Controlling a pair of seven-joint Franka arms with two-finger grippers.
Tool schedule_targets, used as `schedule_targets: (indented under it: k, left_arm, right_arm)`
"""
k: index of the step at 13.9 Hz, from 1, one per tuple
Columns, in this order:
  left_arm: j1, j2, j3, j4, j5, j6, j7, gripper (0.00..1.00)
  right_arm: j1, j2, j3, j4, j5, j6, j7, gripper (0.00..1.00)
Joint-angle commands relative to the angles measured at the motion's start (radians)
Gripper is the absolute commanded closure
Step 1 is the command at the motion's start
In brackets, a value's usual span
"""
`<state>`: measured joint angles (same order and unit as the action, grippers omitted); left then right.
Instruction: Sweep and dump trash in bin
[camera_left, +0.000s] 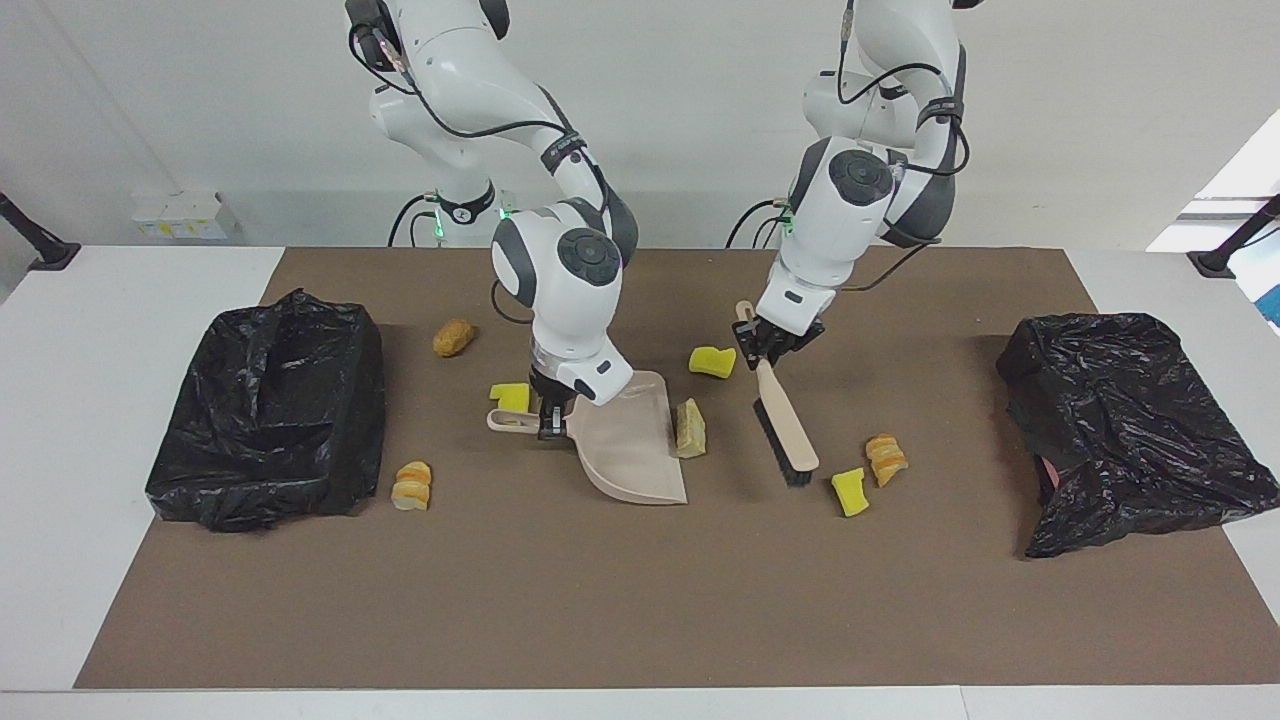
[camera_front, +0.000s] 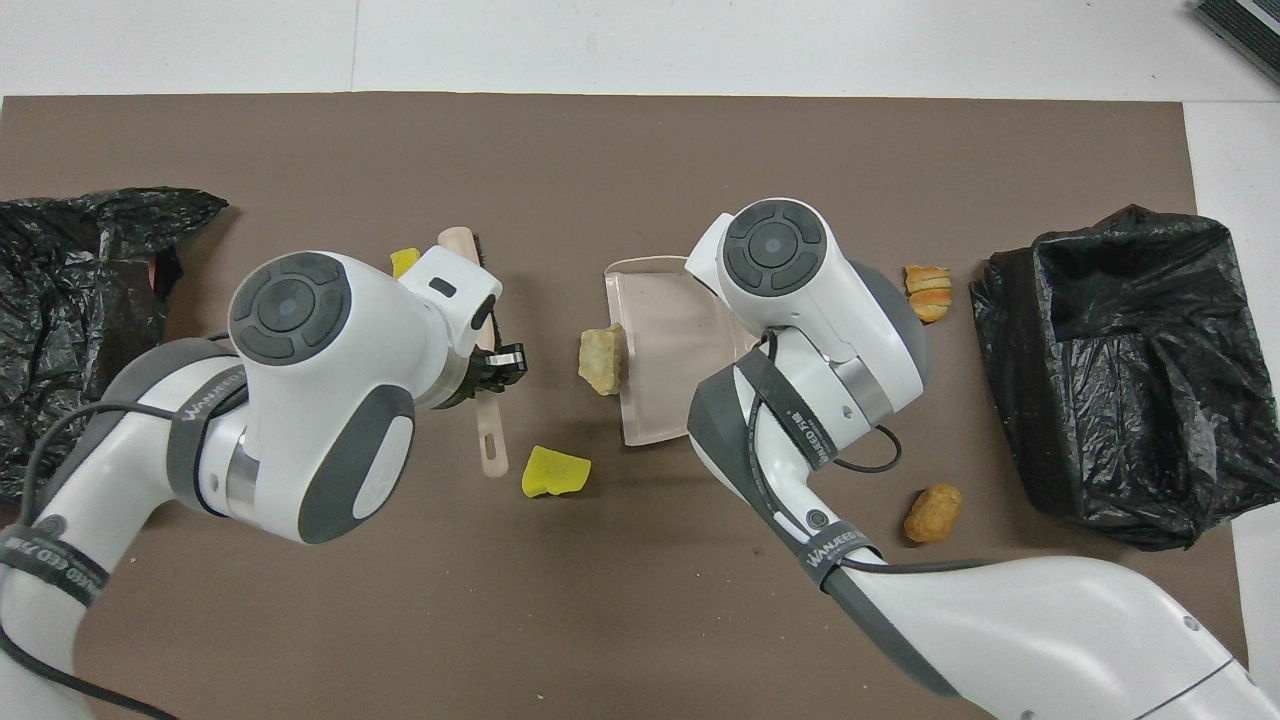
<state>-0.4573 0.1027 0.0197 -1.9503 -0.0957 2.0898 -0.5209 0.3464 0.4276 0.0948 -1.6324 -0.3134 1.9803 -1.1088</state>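
Seven pieces of trash (camera_left: 691, 428) lie scattered on the brown mat (camera_left: 640, 600) between two black bins (camera_left: 270, 405). The right gripper (camera_left: 548, 418) is closed on the handle of the dustpan (camera_left: 630, 445), whose edge touches a pale lump. The left gripper (camera_left: 768, 345) is closed on the brush (camera_left: 785, 425), its bristles above the mat near a yellow chunk (camera_left: 850, 491).

Beige dustpan (camera_left: 632, 440), black bin bags (camera_left: 268, 405), yellow sponge chunks (camera_left: 713, 361), seemingly orange-striped bread (camera_left: 885, 457).

Robot lab, bare white walls, brown mat (camera_left: 640, 600)
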Motion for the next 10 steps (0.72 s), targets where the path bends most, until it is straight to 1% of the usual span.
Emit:
schedule_targets:
  k: [1, 2, 3, 5, 7, 8, 10]
  left_arm:
    - [0.122, 0.011, -0.009, 0.017, 0.047, -0.033, 0.187, 1.00]
    - [0.179, 0.014, -0.009, 0.017, 0.050, -0.031, 0.279, 1.00]
    - [0.233, 0.018, -0.009, 0.016, 0.082, -0.031, 0.348, 1.00]
    - [0.308, 0.017, -0.009, 0.004, 0.131, -0.028, 0.432, 1.00]
    - [0.376, 0.017, -0.009, -0.031, 0.131, -0.016, 0.516, 1.00]
    - [0.382, 0.017, -0.009, -0.060, 0.131, -0.002, 0.533, 1.00]
    - [0.365, 0.025, -0.011, -0.093, 0.131, 0.021, 0.527, 1.00]
  right_arm:
    - [-0.015, -0.026, 0.008, -0.049, -0.019, 0.018, -0.080, 1.00]
    - [-0.018, -0.026, 0.008, -0.052, -0.019, 0.019, -0.150, 1.00]
    - [-0.020, -0.027, 0.008, -0.055, -0.021, 0.020, -0.199, 1.00]
    - [-0.018, -0.027, 0.008, -0.055, -0.021, 0.019, -0.210, 1.00]
    - [-0.017, -0.027, 0.008, -0.055, -0.019, 0.020, -0.203, 1.00]
    - [-0.017, -0.027, 0.008, -0.055, -0.018, 0.020, -0.195, 1.00]
    - [-0.014, -0.030, 0.008, -0.064, -0.016, 0.014, -0.094, 1.00]
